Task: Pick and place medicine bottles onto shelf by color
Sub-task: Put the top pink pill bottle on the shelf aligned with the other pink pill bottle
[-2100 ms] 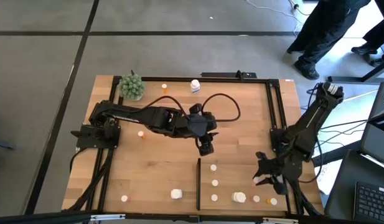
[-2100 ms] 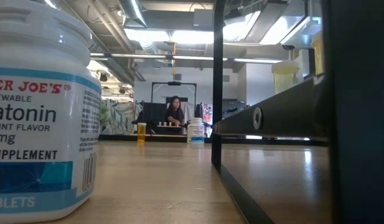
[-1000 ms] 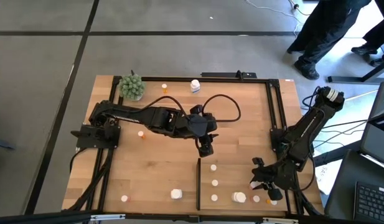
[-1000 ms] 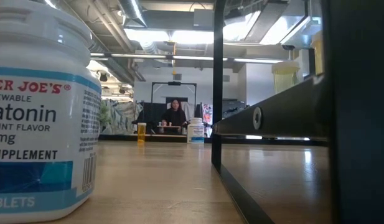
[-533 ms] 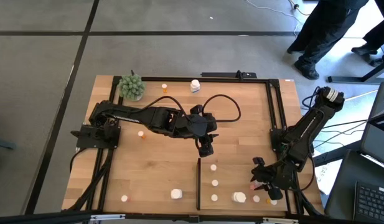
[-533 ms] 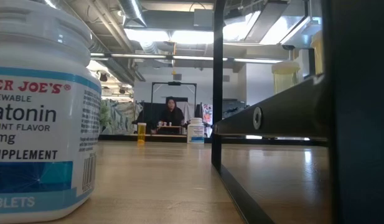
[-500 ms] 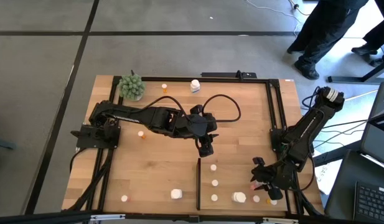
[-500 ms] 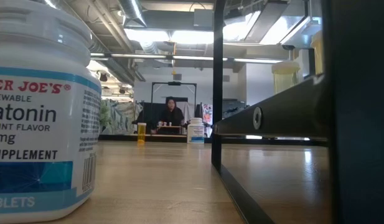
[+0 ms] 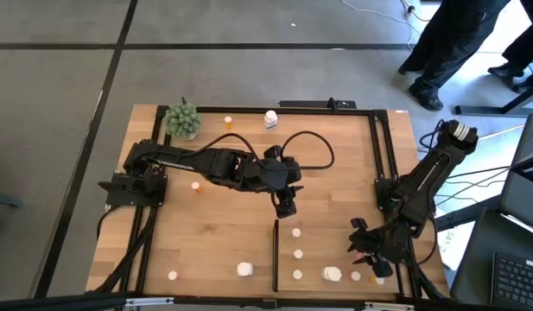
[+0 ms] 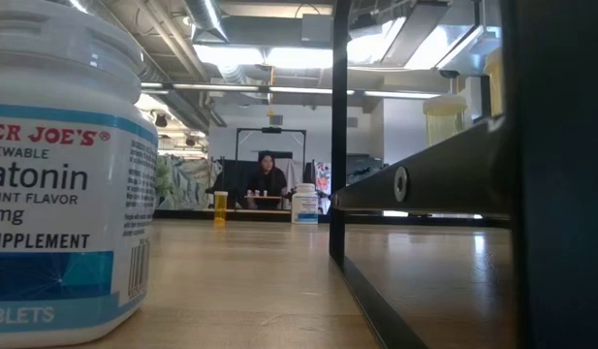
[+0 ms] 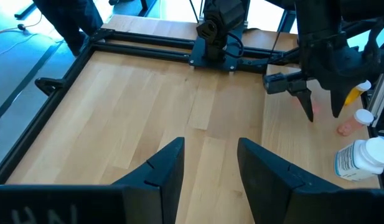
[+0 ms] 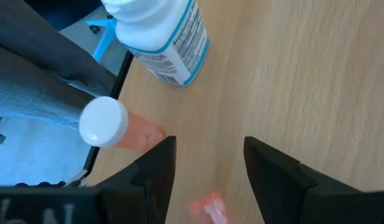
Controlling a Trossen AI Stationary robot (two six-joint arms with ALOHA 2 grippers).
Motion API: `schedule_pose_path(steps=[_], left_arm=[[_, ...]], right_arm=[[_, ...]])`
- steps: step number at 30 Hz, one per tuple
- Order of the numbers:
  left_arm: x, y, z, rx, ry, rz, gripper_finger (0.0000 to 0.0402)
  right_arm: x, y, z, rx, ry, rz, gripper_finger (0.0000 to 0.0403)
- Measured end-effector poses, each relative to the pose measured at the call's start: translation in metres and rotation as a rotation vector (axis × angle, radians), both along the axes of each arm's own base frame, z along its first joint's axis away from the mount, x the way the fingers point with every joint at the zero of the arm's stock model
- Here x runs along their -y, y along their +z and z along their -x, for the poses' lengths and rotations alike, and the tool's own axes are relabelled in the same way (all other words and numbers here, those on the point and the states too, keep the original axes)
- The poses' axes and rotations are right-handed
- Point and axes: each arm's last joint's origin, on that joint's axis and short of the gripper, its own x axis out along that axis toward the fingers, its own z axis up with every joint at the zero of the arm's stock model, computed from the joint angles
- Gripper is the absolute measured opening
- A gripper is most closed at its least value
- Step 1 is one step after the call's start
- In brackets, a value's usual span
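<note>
Quick update from my remote seat. Biggest picture first: on the surface, the shelf is the paler panel at the near right corner, right of the black strip.

What changed: in the last couple of seconds the right arm dipped toward the shelf's outer corner, and the right end effector went from partly closed to spread. From its wrist cam the right end effector is wide apart with bare wood between the tips. Something small and orange lies low between them, too blurry to call. My read: it just let go of an orange one in the orange corner, so that placement is probably done and the arm is free for the next pick.

The left arm hasn't budged. Its left end effector hangs mid-surface just above the strip's far end, spread and empty.

Now the medicine bottles:
- On the shelf: chunky white bottle, a column of three small white ones next to the strip, and orange ones by the right end effector.
- The orange white-capped bottle lies tipped over beside the white labelled one.
- Unsorted: chunky white, a small one, orange, plus an orange and a white by the far edge.

So plenty left.
</note>
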Motion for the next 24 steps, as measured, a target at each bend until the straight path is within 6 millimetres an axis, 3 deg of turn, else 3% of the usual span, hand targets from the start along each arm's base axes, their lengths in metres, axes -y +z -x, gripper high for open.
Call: schedule_pose_path(steps=[10,16,24], left_arm=[[0.0,0.0,0.0,0.0,0.0,0.0,0.0142],[0.0,0.0,0.0,0.0,0.0,0.0,0.0142],[0.0,0.0,0.0,0.0,0.0,0.001,0.0142]], right_arm=[[0.017,0.014,0.015,-0.078,0.094,-0.017,0.0189],[0.029,0.013,0.025,-0.134,0.245,0.086,0.0189],[0.032,0.011,0.027,-0.128,0.314,0.147,0.0189]])
